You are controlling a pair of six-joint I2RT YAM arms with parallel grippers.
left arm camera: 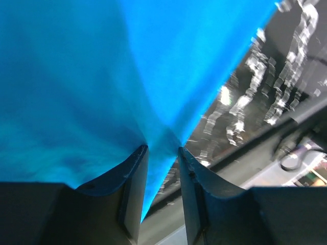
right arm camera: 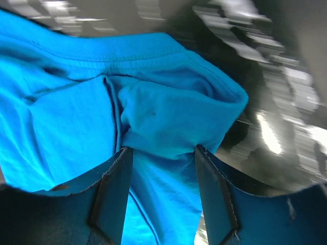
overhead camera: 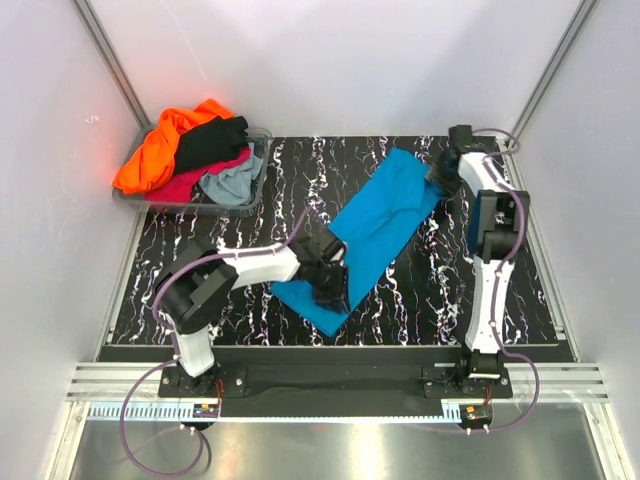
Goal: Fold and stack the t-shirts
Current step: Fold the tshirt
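Observation:
A turquoise-blue t-shirt [overhead camera: 380,225] lies stretched diagonally across the black marbled table [overhead camera: 440,290]. My left gripper [overhead camera: 328,282] sits at its near-left end. In the left wrist view the cloth's edge runs past the jaws of that gripper [left arm camera: 162,149], which is part open. My right gripper [overhead camera: 440,172] is at the shirt's far-right end. In the right wrist view a bunched fold of the shirt [right arm camera: 168,117], close to the collar seam, fills the gap of that gripper [right arm camera: 162,149], and both jaws press on it.
A clear plastic bin [overhead camera: 258,172] stands at the back left corner. It holds an orange t-shirt [overhead camera: 160,150], a black one [overhead camera: 210,140], a crimson one [overhead camera: 195,185] and a grey one [overhead camera: 232,182]. White walls close in the table on both sides and at the back.

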